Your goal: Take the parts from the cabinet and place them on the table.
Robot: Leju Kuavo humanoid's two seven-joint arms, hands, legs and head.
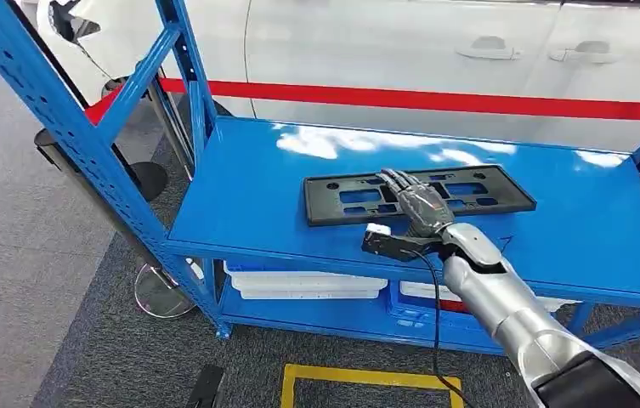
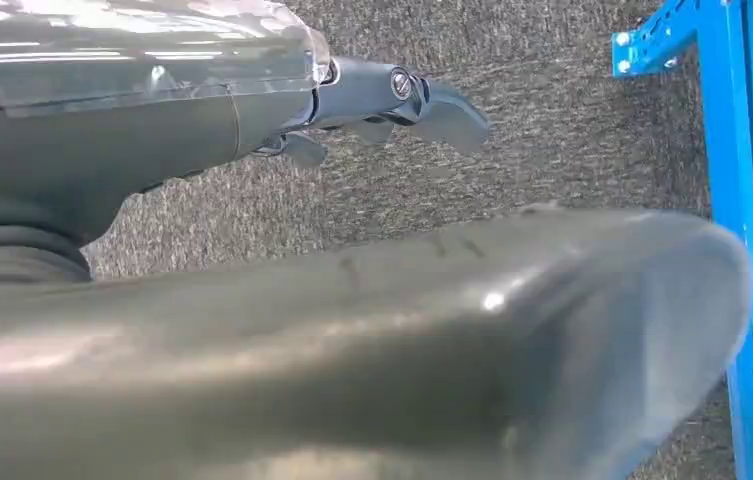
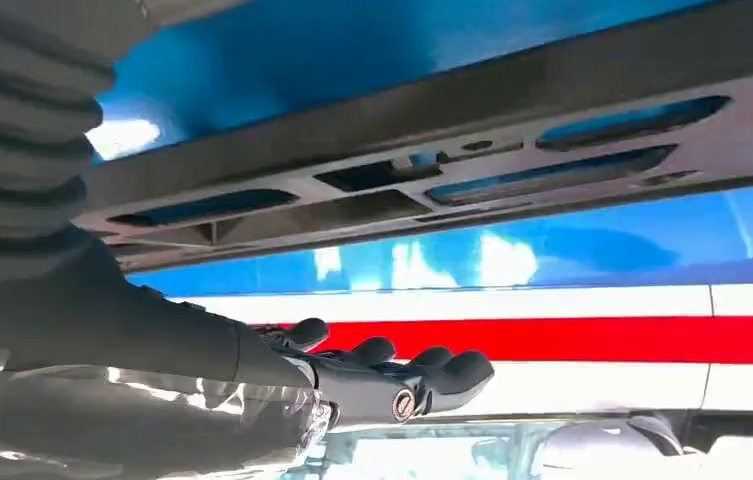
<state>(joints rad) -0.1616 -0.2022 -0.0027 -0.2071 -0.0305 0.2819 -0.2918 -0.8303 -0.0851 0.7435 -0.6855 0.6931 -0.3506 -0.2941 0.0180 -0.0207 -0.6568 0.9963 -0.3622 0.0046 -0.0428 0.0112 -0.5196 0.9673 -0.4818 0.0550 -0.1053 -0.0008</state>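
A black rectangular plastic part [image 1: 325,197] with several cut-outs lies flat on the blue top shelf [image 1: 248,195] of the cabinet. My right hand [image 1: 418,204] reaches over the shelf's front edge and sits above the middle of the part, fingers stretched out along it. In the right wrist view the fingers [image 3: 392,375] are straight and a gap separates them from the part [image 3: 252,165]; nothing is held. My left hand [image 2: 382,95] hangs low beside the cabinet's blue frame [image 2: 752,150], above grey carpet, and holds nothing.
A white car behind a red barrier belt stands close behind the cabinet. White bins [image 1: 299,283] sit on the lower shelf. Slanted blue uprights [image 1: 70,127] rise at the left, with a stanchion base [image 1: 161,293] beside them. Yellow floor marking [image 1: 359,378] lies in front.
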